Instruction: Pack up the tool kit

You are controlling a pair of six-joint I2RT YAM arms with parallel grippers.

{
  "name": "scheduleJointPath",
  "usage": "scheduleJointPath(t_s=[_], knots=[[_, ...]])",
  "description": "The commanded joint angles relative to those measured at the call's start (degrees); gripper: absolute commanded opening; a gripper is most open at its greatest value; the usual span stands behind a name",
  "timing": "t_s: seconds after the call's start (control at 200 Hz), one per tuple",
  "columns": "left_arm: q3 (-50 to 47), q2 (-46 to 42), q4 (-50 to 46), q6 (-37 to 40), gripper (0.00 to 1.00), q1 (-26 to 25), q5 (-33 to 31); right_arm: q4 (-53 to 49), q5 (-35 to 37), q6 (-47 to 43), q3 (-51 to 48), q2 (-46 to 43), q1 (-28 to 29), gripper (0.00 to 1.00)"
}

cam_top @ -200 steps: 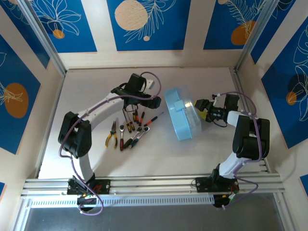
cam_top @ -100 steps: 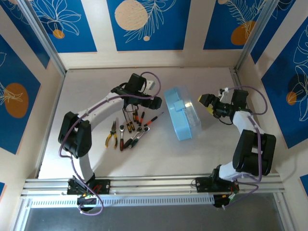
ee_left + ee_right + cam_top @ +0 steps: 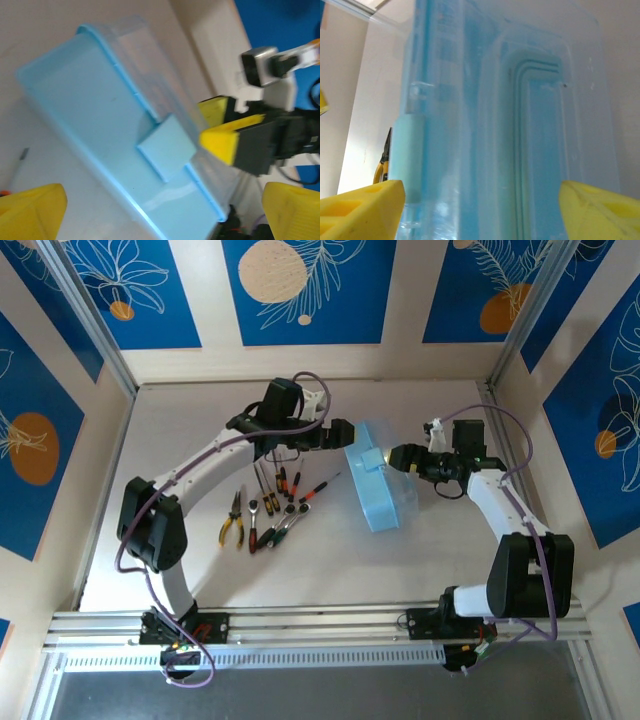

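Where the left tool (image 3: 342, 434) hangs: over the table (image 3: 180, 425) at the far left corner of the case, jaws spread to their widest, nothing between them.
right tool (image 3: 400, 456): jaws wide apart at the case's right long side, the clear lid directly ahead of the gap; holds nothing; whether its yellow fingers (image 3: 362, 210) touch the plastic cannot be told.
case (image 3: 380, 490): light-blue base with a clear lid, lying slantwise mid-table between the two tools; lid down against the base.
latch block (image 3: 167, 147): light-blue, square, midway along the case's long edge.
screwdrivers (image 3: 283, 480): red and black handles, loose on the table just left of the case, under the left arm.
ratchet wrenches (image 3: 288, 523): on the near side of the screwdrivers.
pliers (image 3: 233, 518): yellow handles, leftmost of the loose tools, well apart from the case.
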Motion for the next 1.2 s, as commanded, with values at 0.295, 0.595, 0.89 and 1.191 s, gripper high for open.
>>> scheduleJointPath(t_s=[0.295, 0.595, 0.89, 1.191], knots=[[2.41, 2.47, 4.61, -11.81, 1.0, -5.43, 7.96, -1.36, 2.66, 2.21, -6.44, -8.23, 1.79, 0.58], [2.02, 3.67, 3.01, -14.97, 1.0, -5.79, 6.83, 0.47, 4.35, 4.37, -8.66, -9.23, 3.61, 0.54], [4.75, 8.09, 2.05, -15.39, 1.0, -6.64, 5.41, 0.76, 5.88, 4.92, -9.78, -10.01, 4.81, 0.48], [11.15, 10.44, -9.26, -8.76, 1.0, -7.26, 0.0, 0.37, 7.31, 5.65, -11.07, -11.68, 5.87, 0.44]])
